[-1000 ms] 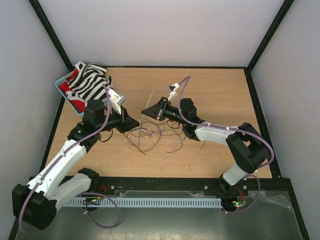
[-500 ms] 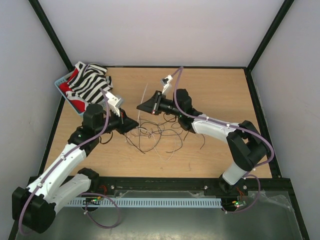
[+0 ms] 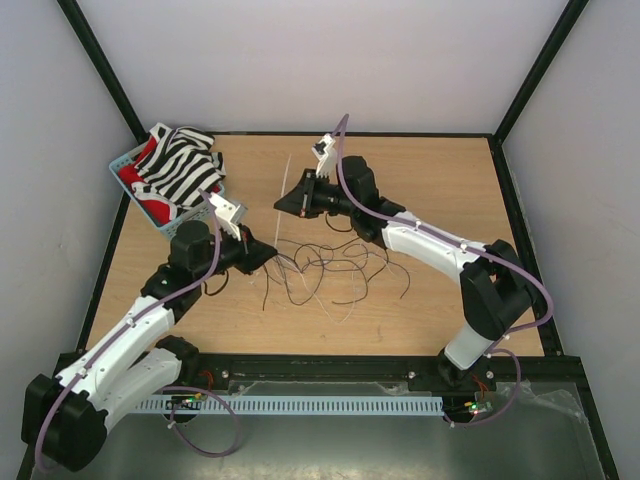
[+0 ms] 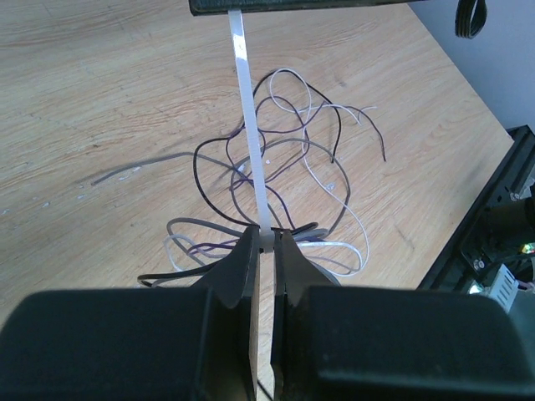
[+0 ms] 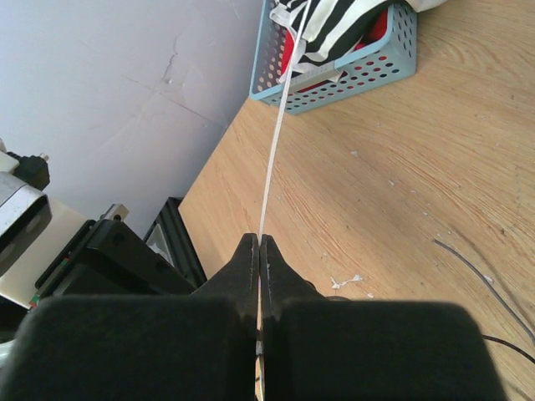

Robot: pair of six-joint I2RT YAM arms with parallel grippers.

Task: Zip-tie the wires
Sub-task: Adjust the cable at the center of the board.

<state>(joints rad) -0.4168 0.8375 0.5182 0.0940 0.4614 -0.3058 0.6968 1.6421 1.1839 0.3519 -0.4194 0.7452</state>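
The wires [image 3: 330,265] lie as a loose tangle of thin dark and pale strands mid-table. In the left wrist view the wires [image 4: 288,154] are gathered where a white zip tie [image 4: 249,125] loops them. My left gripper [image 4: 265,240] is shut on the zip tie's head, well above the wood, left of the tangle [image 3: 272,256]. The strap runs taut up to my right gripper [image 3: 281,206], a dark bar at the top edge [image 4: 292,7]. That right gripper [image 5: 260,241] is shut on the zip tie [image 5: 274,150], whose free tail [image 3: 288,175] sticks out beyond it.
A blue perforated basket [image 3: 128,165] holding a black-and-white striped cloth [image 3: 180,165] and something red stands at the far left corner, seen also as the basket [image 5: 368,71] in the right wrist view. Black frame posts border the table. Small white scraps [image 5: 347,282] lie on the wood.
My right gripper has closed on the strap and moved toward the far left, drawing it through. The left gripper has hardly moved.
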